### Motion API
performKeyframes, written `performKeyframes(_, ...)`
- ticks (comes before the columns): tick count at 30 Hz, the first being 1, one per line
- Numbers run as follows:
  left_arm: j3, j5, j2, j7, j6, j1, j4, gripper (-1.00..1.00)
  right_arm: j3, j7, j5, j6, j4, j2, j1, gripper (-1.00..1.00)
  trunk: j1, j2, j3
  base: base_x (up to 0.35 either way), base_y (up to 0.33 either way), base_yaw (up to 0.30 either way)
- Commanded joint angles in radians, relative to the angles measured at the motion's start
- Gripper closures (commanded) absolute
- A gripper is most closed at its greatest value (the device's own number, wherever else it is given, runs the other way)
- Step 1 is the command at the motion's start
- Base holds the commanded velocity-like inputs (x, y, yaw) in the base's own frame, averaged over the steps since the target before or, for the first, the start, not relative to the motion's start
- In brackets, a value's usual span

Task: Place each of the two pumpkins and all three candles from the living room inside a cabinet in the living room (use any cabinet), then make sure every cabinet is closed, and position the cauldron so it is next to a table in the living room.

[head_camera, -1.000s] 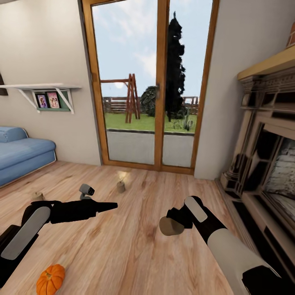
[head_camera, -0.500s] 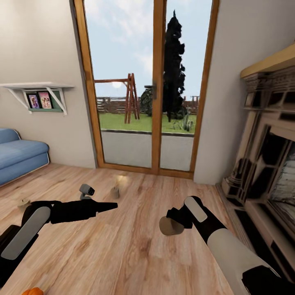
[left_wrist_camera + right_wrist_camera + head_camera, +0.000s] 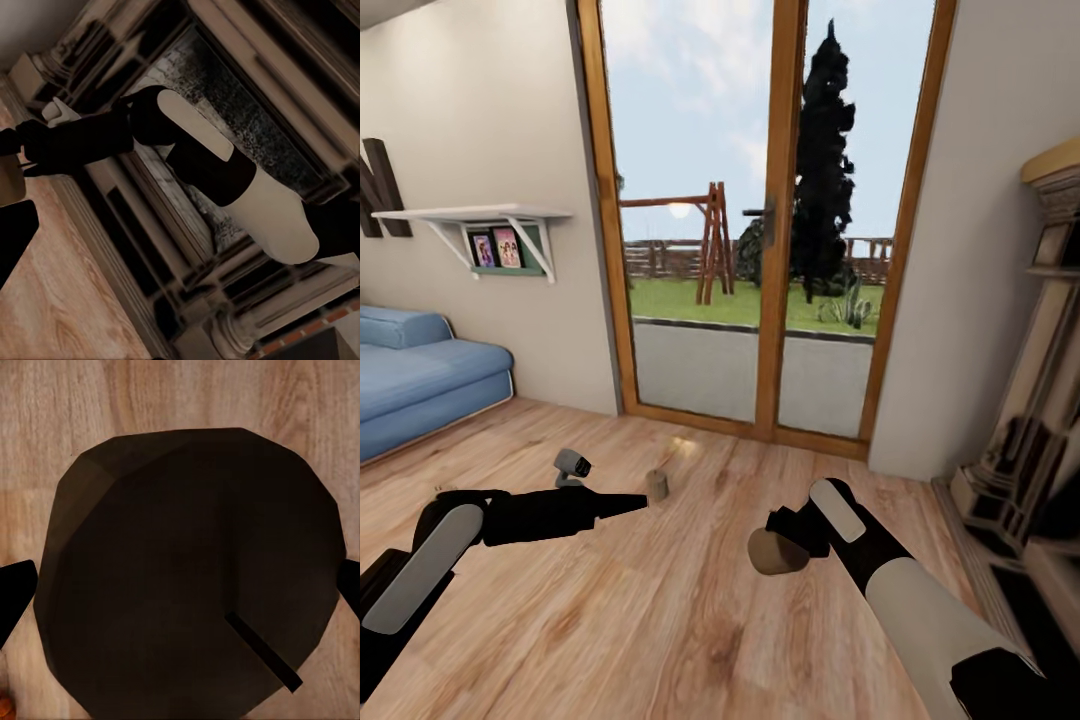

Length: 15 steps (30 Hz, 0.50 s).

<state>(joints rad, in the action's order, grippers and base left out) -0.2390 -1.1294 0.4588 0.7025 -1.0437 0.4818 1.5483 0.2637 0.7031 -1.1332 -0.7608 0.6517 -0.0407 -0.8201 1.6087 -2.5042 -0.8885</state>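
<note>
You are in the carrying step: your right hand [image 3: 785, 545] is closed on a candle [image 3: 773, 552], gripped by its sides with one flat end facing the head camera. In the right wrist view that candle [image 3: 191, 570] sits between the two fingers [image 3: 15, 600], its dark end face toward the lens and a short wick line near one edge, with wooden floor [image 3: 187, 394] beneath.

Your left hand [image 3: 630, 503] carries nothing and is stretched forward over the floor; its fingers look drawn together to a point, though I cannot tell how tightly.

A second candle [image 3: 657, 485] stands on the floor [image 3: 660, 620] just beyond the left hand's tip, between it and the glass patio door [image 3: 760, 230]. By the arm, a small pale thing on the floor may be another candle, too small to be sure.

The blue sofa [image 3: 420, 385] sits against the left wall below a wall shelf [image 3: 480, 225], and the fireplace [image 3: 1040, 450] lines the right side; the left wrist view looks across at that fireplace [image 3: 247, 120] with your right arm [image 3: 217, 176] in front.

No cabinet is in sight here, so the next move calls for turning the base until the low dark unit comes into frame, then driving to it with the grip held firm. The front will need opening, most likely by the free left hand, before the candle goes inside.
</note>
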Motion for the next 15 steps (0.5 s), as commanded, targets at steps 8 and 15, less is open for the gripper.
performKeyframes(8, 0.0, 0.0, 0.0, 0.003, -0.004, 0.001, 0.0, -1.0, 0.004, 0.012, -0.011, 0.0, 0.002, 0.001, -0.001, 1.0, 0.0, 0.0, 0.005, 0.313, -0.132, 0.262)
performKeyframes(15, 0.0, 0.0, 0.0, 0.003, -0.004, 0.001, -0.001, -1.0, 0.005, 0.012, -0.011, 0.001, 0.002, 0.001, -0.001, 1.0, 0.0, 0.0, 0.01, 0.314, -0.081, 0.235)
